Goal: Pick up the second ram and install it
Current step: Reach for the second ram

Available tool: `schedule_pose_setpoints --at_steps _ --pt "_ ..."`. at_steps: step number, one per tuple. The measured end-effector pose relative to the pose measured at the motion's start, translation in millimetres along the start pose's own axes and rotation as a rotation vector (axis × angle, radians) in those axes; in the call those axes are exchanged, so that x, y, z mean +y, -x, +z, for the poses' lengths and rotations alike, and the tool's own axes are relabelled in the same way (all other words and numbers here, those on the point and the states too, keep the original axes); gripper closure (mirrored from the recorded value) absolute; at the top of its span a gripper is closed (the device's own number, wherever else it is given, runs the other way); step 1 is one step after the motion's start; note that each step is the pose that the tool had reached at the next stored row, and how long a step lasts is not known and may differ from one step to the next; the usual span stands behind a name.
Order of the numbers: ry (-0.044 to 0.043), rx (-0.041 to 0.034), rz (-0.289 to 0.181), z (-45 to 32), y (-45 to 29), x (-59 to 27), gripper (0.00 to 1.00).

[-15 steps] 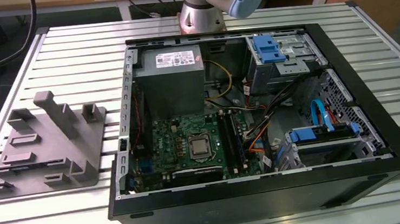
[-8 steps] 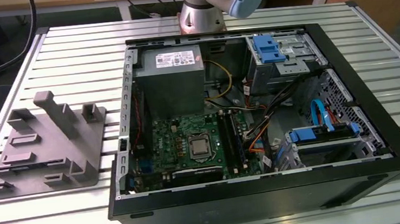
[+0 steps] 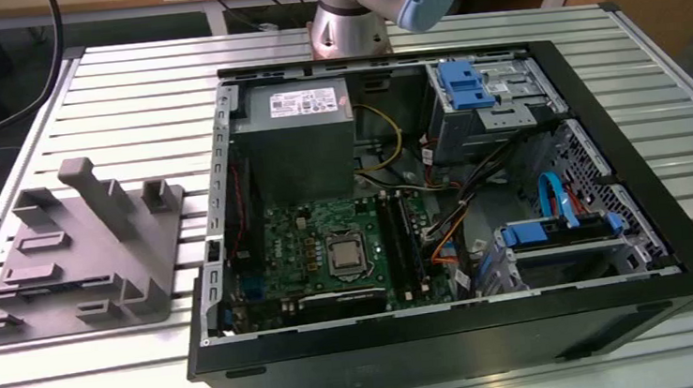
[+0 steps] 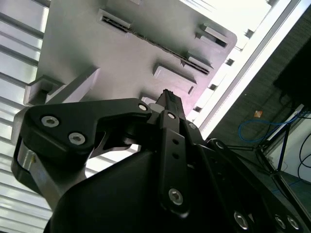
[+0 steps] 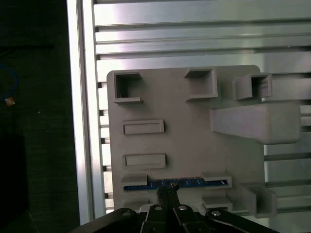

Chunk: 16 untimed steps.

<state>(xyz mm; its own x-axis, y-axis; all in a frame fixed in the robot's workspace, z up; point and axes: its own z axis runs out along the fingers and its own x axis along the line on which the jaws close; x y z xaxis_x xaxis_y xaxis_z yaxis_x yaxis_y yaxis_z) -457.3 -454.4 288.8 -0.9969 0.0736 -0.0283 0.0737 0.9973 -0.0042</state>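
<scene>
Light, stiff but fragile, the thin blue-green memory stick (image 5: 194,182) stood edgewise in the grey moulded tray (image 3: 115,271), lower left in the exterior view, probably best pinched mid-length, beneath the empty, clenched black claw (image 5: 167,191).

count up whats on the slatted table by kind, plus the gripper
grey fixture tray: 1
ram stick, lying in the tray: 1
open computer case: 1
gripper, above the tray: 1
total: 4
</scene>
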Motion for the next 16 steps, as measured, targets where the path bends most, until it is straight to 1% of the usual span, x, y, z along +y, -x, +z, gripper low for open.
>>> schedule_pose_setpoints --at_steps 9,16 --pt "-0.0001 0.0001 0.000 5.8 -0.1 -2.6 0.90" --pt "-0.0001 0.0001 0.000 13.1 -0.1 -5.2 0.90"
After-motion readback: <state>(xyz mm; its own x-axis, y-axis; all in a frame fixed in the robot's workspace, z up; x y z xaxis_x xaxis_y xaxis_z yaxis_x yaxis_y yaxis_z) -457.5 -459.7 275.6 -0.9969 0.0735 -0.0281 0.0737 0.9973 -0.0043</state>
